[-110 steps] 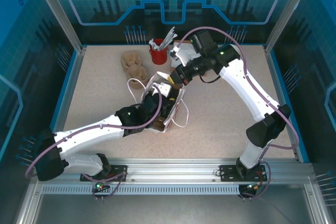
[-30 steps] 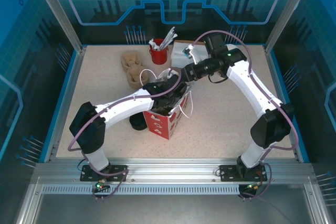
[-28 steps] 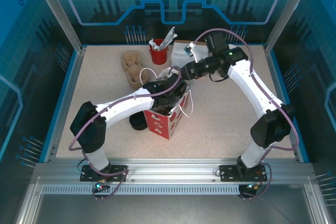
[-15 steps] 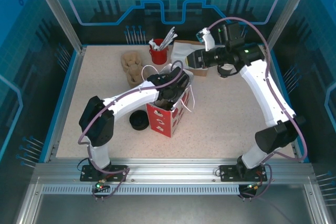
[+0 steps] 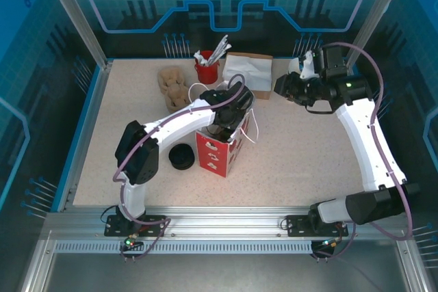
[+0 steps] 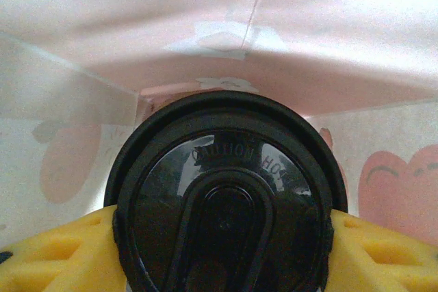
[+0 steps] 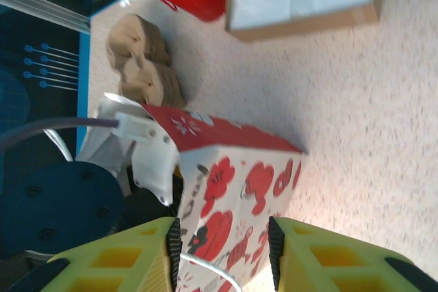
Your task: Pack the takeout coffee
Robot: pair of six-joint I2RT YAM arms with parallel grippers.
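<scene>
1. Black-lidded coffee cup (image 6: 229, 196) sits inside the paper bag (image 6: 328, 25), clamped by the left pincer (image 6: 226, 258) to go down upright.
2. Right pincer (image 7: 222, 254), part-open and empty, hangs aside, leaving room.

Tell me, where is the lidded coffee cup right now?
The takeout coffee is held by the left end effector inside the red-and-white paper bag, mid-table beside the black lid stack in the top view.
</scene>
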